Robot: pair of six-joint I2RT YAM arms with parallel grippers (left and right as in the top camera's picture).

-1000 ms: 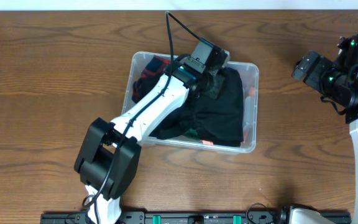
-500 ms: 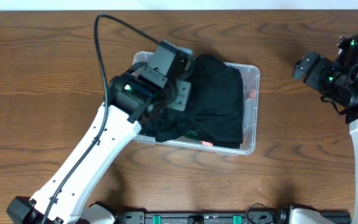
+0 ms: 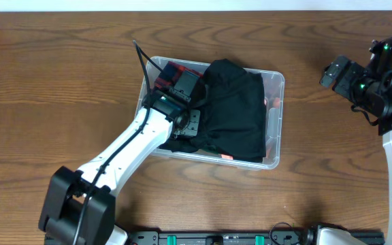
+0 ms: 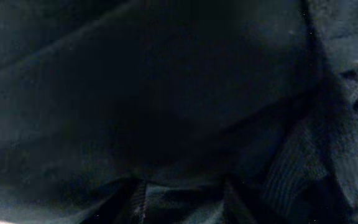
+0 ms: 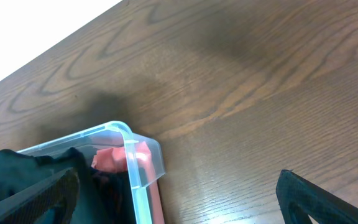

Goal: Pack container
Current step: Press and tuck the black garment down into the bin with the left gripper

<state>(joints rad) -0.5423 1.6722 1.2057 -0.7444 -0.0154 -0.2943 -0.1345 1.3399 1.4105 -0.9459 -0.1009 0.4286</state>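
Observation:
The container, a clear plastic bin, stands at the table's middle, filled with clothes. A black garment lies on top and a red plaid piece shows at the bin's far left corner. My left gripper is down inside the bin's left half, against the black garment. In the left wrist view its fingers stand apart over dark fabric. My right gripper hovers open and empty to the right of the bin. The right wrist view shows its spread fingers above the wood beside the bin's corner.
A salmon-red item is pressed against the bin's right wall. Bare wooden table surrounds the bin. A black rail runs along the front edge.
My left arm pulled back from the bin's far right side, rose, then came down into the bin's left half. The black garment now lies flatter. The right arm has not moved.

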